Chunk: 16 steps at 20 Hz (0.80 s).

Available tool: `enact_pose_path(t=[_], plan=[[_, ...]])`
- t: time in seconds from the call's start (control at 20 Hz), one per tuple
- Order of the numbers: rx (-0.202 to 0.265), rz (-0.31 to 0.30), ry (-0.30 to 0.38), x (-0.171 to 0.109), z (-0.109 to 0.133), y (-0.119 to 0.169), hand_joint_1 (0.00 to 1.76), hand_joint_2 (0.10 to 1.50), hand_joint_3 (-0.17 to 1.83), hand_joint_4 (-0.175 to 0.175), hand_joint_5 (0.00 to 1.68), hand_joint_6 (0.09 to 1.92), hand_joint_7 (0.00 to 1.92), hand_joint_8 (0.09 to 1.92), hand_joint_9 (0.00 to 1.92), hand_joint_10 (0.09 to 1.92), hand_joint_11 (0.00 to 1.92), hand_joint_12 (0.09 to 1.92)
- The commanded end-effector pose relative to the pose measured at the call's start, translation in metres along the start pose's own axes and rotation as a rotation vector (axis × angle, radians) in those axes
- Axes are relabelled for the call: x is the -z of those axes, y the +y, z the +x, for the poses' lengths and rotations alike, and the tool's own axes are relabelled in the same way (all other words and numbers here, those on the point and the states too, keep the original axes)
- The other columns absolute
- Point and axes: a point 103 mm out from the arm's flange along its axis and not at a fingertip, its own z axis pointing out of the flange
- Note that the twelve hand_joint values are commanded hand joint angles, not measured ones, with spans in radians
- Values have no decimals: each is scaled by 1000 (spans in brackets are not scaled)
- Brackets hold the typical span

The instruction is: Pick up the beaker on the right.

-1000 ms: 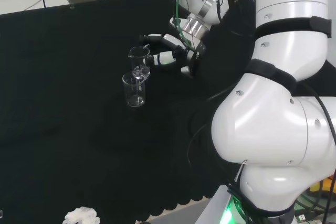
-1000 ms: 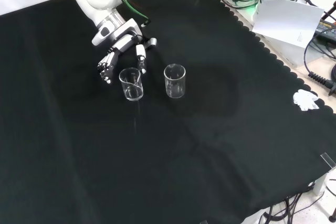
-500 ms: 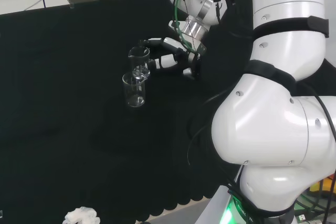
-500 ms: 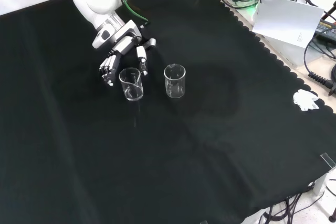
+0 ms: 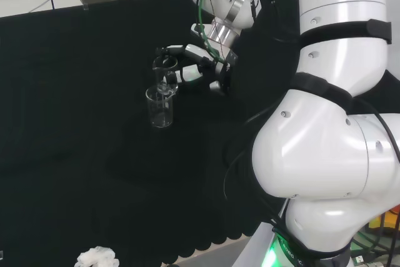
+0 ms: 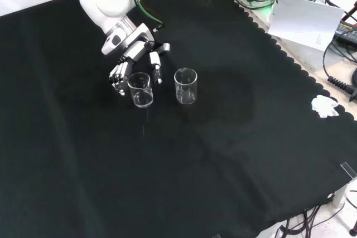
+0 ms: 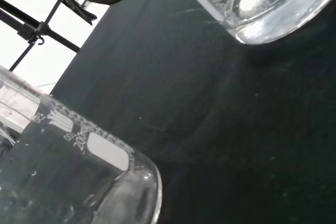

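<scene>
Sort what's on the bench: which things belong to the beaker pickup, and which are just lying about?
Part of the job:
- the hand
- the beaker at the hand, fingers either side of it

Lying about:
- second beaker, standing apart
- white crumpled wad near the cloth's edge

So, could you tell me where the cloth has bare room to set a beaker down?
Front view: the cloth is bare below both beakers, and rightward to its scalloped edge. It is crowded where the hand flanks the left beaker, with the right beaker close beside.
</scene>
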Motion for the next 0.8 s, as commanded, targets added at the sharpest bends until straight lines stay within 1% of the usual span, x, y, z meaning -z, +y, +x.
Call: enact_pose_path(t=[0.05, 0.2, 0.35, 0.45, 0.55, 0.8], plan=[[-30, -24, -8, -10, 9, 7, 857, 849, -175, -44, 398, 87, 238, 698, 397, 614, 26, 1404], [-53, -50, -11, -13, 10, 7, 856, 850, -175, -46, 414, 87, 251, 704, 406, 619, 30, 1406], [-68, -75, -17, -12, 13, 8, 883, 858, -175, -52, 442, 87, 332, 736, 502, 634, 66, 1400], [-74, -86, -9, -12, 13, 9, 911, 866, -175, -59, 464, 87, 418, 780, 587, 649, 115, 1392], [-76, -90, -1, -11, 14, 10, 923, 869, -175, -62, 472, 87, 452, 797, 620, 653, 134, 1389], [-77, -73, 13, -10, 14, 12, 940, 877, -175, -78, 512, 87, 537, 869, 706, 676, 200, 1373]])
